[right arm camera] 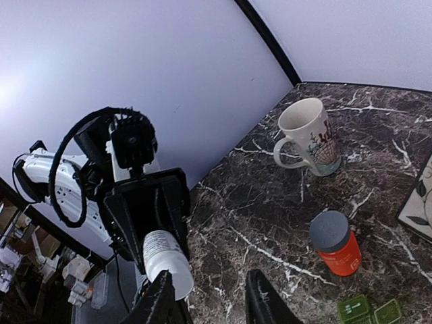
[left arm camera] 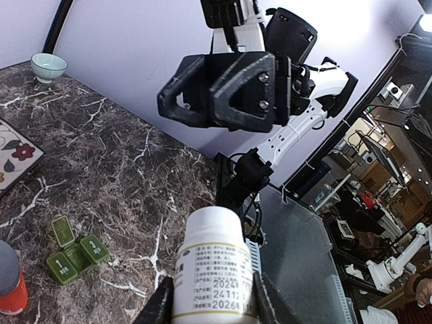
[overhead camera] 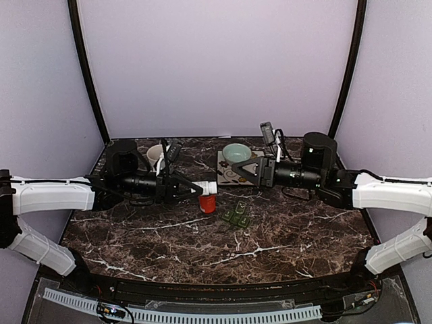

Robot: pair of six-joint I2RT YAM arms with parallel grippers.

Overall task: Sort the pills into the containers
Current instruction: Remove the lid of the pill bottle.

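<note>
My left gripper (overhead camera: 194, 188) is shut on a white pill bottle (overhead camera: 208, 185) and holds it sideways above the table, cap pointing right. In the left wrist view the bottle (left arm camera: 214, 266) sits between the two fingers. The dark green pill-box strip (overhead camera: 236, 217) lies on the marble with one lid open; it also shows in the left wrist view (left arm camera: 73, 253) and the right wrist view (right arm camera: 368, 311). My right gripper (overhead camera: 234, 175) is open and empty, facing the bottle from the right, a short gap away. In the right wrist view (right arm camera: 210, 304) the bottle (right arm camera: 166, 262) lies just beyond its left finger.
A red bottle with a grey cap (overhead camera: 207, 203) stands just below the held bottle, left of the pill box. A beige mug (overhead camera: 155, 156) stands at the back left. A pale green bowl (overhead camera: 236, 153) sits on a patterned mat (overhead camera: 226, 174) at the back.
</note>
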